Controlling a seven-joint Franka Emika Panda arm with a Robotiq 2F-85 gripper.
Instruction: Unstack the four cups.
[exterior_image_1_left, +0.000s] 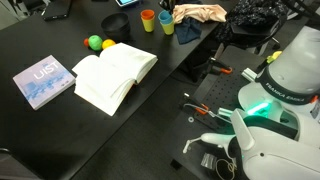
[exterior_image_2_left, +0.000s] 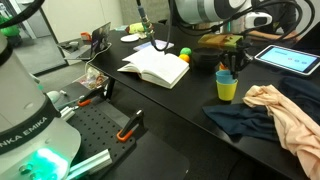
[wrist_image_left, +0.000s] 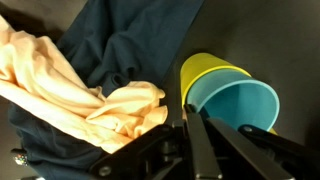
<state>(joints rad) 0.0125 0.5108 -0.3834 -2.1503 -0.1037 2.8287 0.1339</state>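
Observation:
A teal cup (wrist_image_left: 240, 105) sits nested in a yellow cup (wrist_image_left: 205, 68) beside the cloths. In an exterior view the teal cup (exterior_image_2_left: 226, 76) stands a little way up out of the yellow cup (exterior_image_2_left: 227, 92). My gripper (wrist_image_left: 190, 118) comes down from above, its fingers pressed together on the teal cup's near rim; it also shows in an exterior view (exterior_image_2_left: 230, 62). An orange cup (exterior_image_1_left: 148, 20) stands next to the teal cup (exterior_image_1_left: 166, 27). I cannot make out the green cup.
A peach cloth (exterior_image_2_left: 285, 115) lies on a dark cloth (exterior_image_2_left: 240, 120) right beside the cups. An open book (exterior_image_1_left: 115, 75), a blue book (exterior_image_1_left: 44, 80), a green ball (exterior_image_1_left: 94, 42) and a yellow ball (exterior_image_1_left: 108, 45) lie on the black table. A tablet (exterior_image_2_left: 290, 58) lies behind.

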